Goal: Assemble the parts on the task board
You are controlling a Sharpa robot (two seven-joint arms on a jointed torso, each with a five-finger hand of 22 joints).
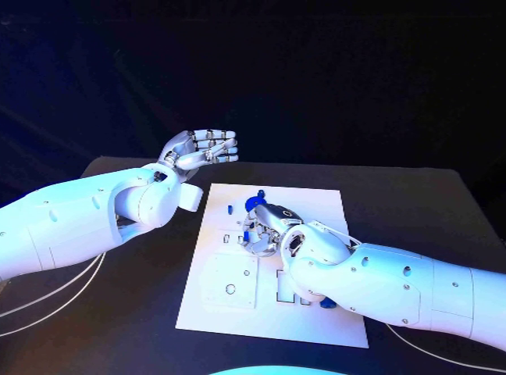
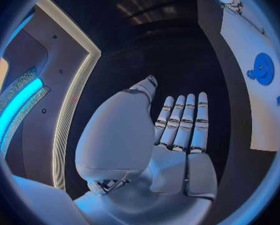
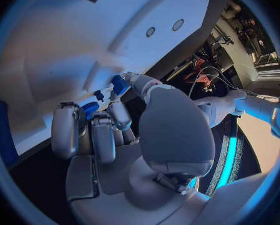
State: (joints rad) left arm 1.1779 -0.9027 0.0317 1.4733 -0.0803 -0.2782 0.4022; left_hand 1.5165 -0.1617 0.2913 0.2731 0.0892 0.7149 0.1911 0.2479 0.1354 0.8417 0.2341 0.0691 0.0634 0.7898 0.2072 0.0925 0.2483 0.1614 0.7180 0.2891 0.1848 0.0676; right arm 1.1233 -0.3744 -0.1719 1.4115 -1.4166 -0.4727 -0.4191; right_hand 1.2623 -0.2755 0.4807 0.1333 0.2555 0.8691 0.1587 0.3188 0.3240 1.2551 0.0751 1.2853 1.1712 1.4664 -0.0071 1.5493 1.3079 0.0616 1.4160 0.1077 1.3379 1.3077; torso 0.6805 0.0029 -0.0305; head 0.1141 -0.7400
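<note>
The white task board (image 1: 281, 266) lies in the middle of the black table. My right hand (image 1: 270, 230) is low over the board's middle with its fingers curled in. In the right wrist view its thumb and a finger pinch a small blue part (image 3: 120, 85) above the board (image 3: 46, 85). A round blue gear-like part (image 1: 254, 203) sits just beyond that hand, and a small blue piece (image 1: 227, 208) lies to its left. My left hand (image 1: 202, 147) is raised off the board's far left corner, fingers extended (image 2: 183, 125), holding nothing. The gear (image 2: 262, 68) shows on the board in the left wrist view.
Another blue piece (image 1: 329, 303) peeks out under my right forearm near the board's front right. Rectangular recesses (image 1: 233, 281) mark the board's front half. White cables (image 1: 39, 305) trail over the table's left edge.
</note>
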